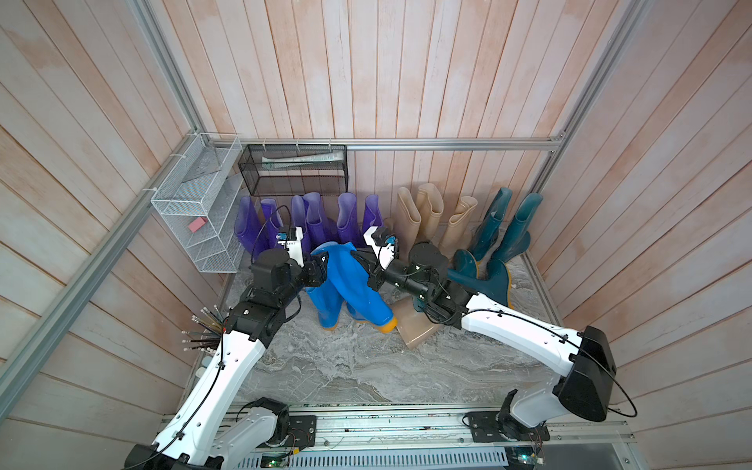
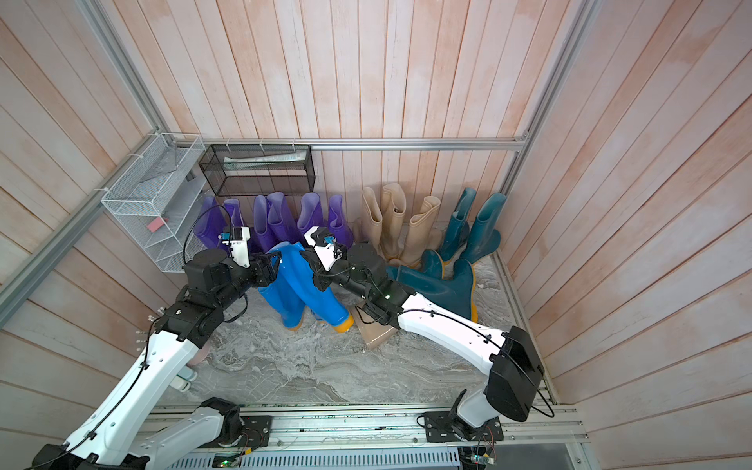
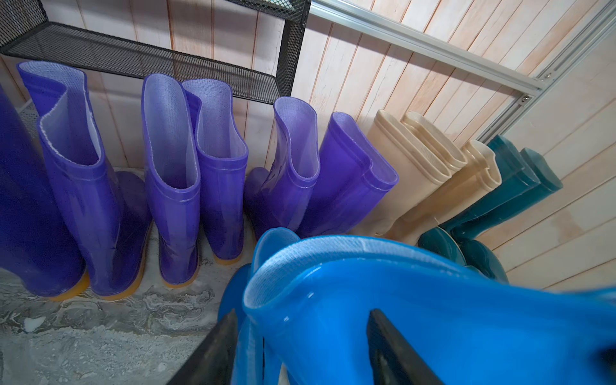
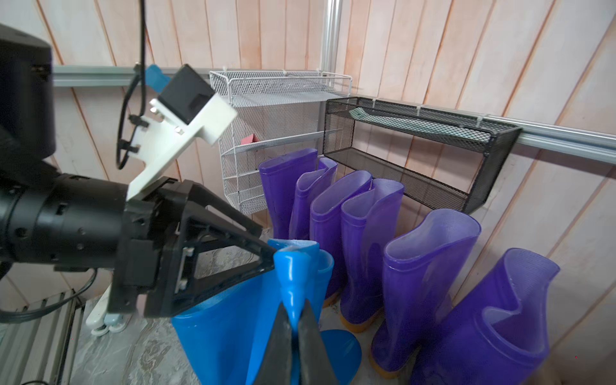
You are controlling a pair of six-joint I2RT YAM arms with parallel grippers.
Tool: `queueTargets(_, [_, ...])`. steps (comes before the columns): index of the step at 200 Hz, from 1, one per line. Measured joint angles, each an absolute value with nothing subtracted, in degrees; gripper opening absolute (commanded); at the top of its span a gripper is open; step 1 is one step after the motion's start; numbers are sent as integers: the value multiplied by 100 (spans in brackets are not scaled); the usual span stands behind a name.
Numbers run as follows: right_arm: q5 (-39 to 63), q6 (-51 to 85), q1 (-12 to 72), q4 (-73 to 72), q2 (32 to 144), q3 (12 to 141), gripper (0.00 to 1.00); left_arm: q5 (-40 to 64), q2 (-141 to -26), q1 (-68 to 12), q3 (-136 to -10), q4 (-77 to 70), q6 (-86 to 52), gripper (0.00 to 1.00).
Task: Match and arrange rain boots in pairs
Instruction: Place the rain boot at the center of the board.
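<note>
In both top views the blue boot [image 1: 352, 280] stands mid-frame on the bench [image 1: 366, 366]. It leans against a second blue boot [image 1: 325, 303], in front of the purple boots [image 1: 313, 219] lined along the back wall. The left gripper [image 1: 319, 266] meets its cuff from picture-left and the right gripper [image 1: 363, 260] from picture-right. My reading is that the blue pair is being stood together. If so, the cuff should be held steady until both soles sit flat (a soft shaft like this would likely flop over).

In the left wrist view, the left gripper [image 3: 301, 313] has its jaws spread. Its fingers [image 3: 216, 346] sit at lower centre-left and lower centre-right, with the blue boot [image 3: 433, 316] between them. I cannot tell whether either pad presses the rubber. Any withdrawal should go straight back, so no finger hooks the rim.

In the right wrist view, at bottom centre, the right gripper [image 4: 293, 313] has its jaws pressed together on a fold of the blue boot [image 4: 293, 276] cuff, pinching it. The left gripper [image 4: 266, 245] enters from the frame's left, one fingertip [image 4: 263, 259] at the rim.
</note>
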State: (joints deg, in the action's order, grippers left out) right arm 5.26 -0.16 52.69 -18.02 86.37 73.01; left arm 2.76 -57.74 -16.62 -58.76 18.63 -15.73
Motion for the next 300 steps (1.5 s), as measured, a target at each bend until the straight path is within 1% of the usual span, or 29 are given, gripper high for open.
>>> queueTargets(46, [242,252,5000,-1973,8632,7288,0,250,-5520,-1656,-5815,1868,-1557,70])
queueTargets(94, [196,604,4762,-2191,8661,7290,0,237,-5489,-1649,-5776,1881,-1549,71])
queueTargets(149, [75,886,4521,-2580,9585,7673,0,268,-5603,-1643,-5704,1876,-1570,71])
queueTargets(174, [115,1028,4377,-2755,9795,7673,0,272,-5603,-1640,-5697,1872,-1570,72])
queueTargets(254, [355,1507,4357,-3105,9891,7693,0,276,-5693,-1623,-5516,1846,-1636,72])
queueTargets(281, [410,1678,4357,-3540,9891,7489,0,276,-5693,-1623,-5516,1844,-1634,73])
queueTargets(300, [482,1881,4379,-3979,9819,7102,0,276,-5693,-1623,-5516,1844,-1636,75])
